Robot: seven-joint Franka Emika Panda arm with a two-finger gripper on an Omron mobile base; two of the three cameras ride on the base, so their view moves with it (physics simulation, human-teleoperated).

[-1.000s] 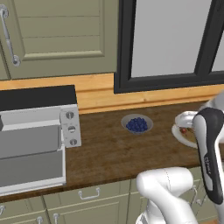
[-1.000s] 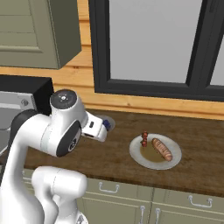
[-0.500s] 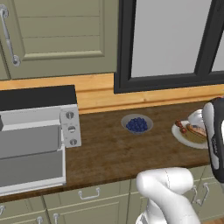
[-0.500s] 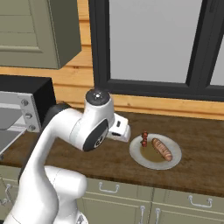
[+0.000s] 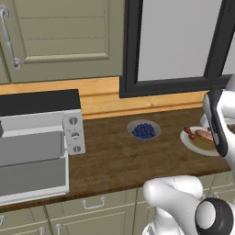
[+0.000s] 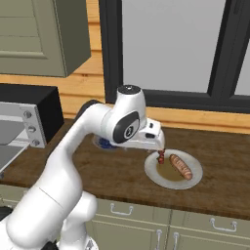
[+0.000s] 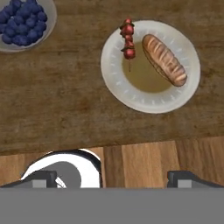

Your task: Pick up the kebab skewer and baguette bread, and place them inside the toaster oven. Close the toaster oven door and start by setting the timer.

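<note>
— Fingers (image 7: 39,178)? 
— Two, spread wide, holding nothing, above the counter near the plate (image 7: 131,97).
— On the plate? 
— One kebab skewer (image 7: 127,40), one baguette bread (image 7: 164,59), side by side, apart.
— Beyond the plate? 
— One bowl of blueberries (image 7: 22,22); one toaster oven (image 5: 39,137), toaster oven door (image 5: 32,176) down.

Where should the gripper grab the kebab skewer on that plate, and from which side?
Probably from straight above, jaws closing across the meat chunks of the kebab skewer. It lies flat near the plate rim, apart from the baguette, leaving finger room either side.
</note>
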